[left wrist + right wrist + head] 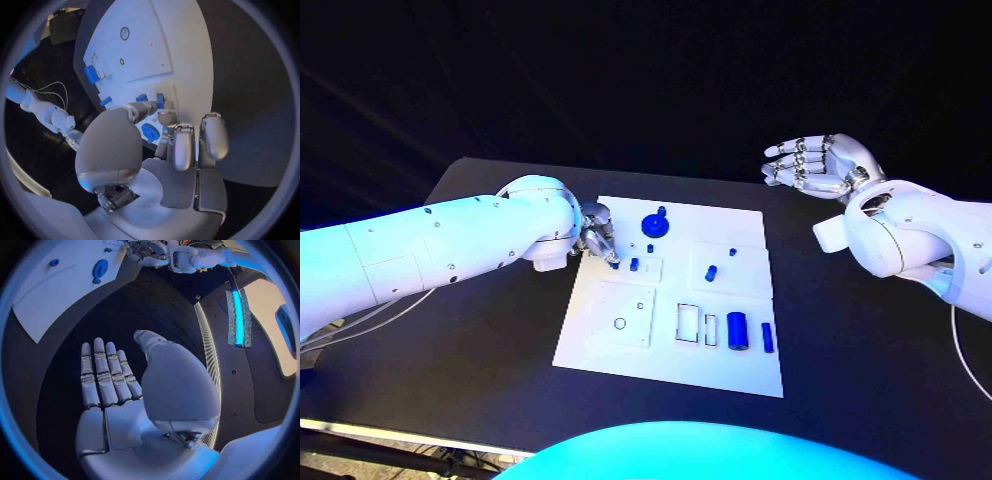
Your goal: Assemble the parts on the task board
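Left robot hand (597, 238) at board (610, 345) left edge, fingers curled by small blue part (633, 264); grip unclear. Right robot hand (815, 165) open, raised over bare worktop (877, 350), well apart.

"What's your count?"
"I see one task board (610, 345) and two hands, left hand (599, 238) and right hand (816, 162). Blue parts (736, 331): seven clear, biggest at five o'clock, maybe an eighth."

We are seeing the left hand (596, 240) covering part of the board's (733, 372) left edge; whether it is holding anything is unclear.
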### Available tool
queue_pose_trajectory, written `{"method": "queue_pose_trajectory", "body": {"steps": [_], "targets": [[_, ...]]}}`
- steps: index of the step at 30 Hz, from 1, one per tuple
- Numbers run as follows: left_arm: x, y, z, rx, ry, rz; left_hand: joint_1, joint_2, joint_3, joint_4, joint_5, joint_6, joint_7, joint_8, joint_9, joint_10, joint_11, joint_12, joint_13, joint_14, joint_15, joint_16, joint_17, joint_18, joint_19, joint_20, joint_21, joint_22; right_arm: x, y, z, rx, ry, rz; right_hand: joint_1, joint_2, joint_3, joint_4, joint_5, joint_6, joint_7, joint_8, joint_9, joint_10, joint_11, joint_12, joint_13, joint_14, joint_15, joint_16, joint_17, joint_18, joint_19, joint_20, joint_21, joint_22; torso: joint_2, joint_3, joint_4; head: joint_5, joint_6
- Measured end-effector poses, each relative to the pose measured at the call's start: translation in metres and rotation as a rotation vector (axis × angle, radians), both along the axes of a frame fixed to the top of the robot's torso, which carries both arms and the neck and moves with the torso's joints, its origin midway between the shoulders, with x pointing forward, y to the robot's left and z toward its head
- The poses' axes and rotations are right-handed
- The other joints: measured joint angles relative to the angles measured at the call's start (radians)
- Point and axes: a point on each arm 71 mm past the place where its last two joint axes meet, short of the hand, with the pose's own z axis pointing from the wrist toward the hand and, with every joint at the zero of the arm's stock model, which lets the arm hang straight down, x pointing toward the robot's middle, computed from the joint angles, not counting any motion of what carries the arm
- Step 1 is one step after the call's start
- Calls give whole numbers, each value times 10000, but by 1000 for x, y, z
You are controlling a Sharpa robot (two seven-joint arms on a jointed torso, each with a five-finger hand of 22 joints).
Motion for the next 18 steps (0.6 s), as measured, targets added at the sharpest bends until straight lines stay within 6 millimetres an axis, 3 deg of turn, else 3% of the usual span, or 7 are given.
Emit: {"method": "queue_pose_trajectory", "body": {"steps": [15, 18], "targets": [[1, 0, 0, 57, 56, -22, 0, 0, 0, -1, 60, 0, 0, 0, 0, 0, 4, 0, -1, -16, -15, 0, 3, 0, 0, 0, 0, -1, 0, 0, 0, 4, 2, 3, 0, 0, 0, 0, 106, 0, 0, 0, -4, 0, 0, 0, 1, 0, 0, 0, -30, 0, 0, 0, 0, -55, 2, 1, -4, 17, -2], [2, 0, -1, 57, 70, -14, -118, 117, 29, 29, 63, 0, 0, 0, 0, 3, 1, 0, 0, -16, -15, 13, 2, 0, 0, 0, 0, -2, 0, 0, 0, 4, 2, 2, 0, 0, 0, 0, 106, 0, 0, 0, -4, 0, 0, 0, 1, 0, 0, 0, -32, 0, 0, 0, 0, -61, 5, 1, -5, 12, -13]]}}
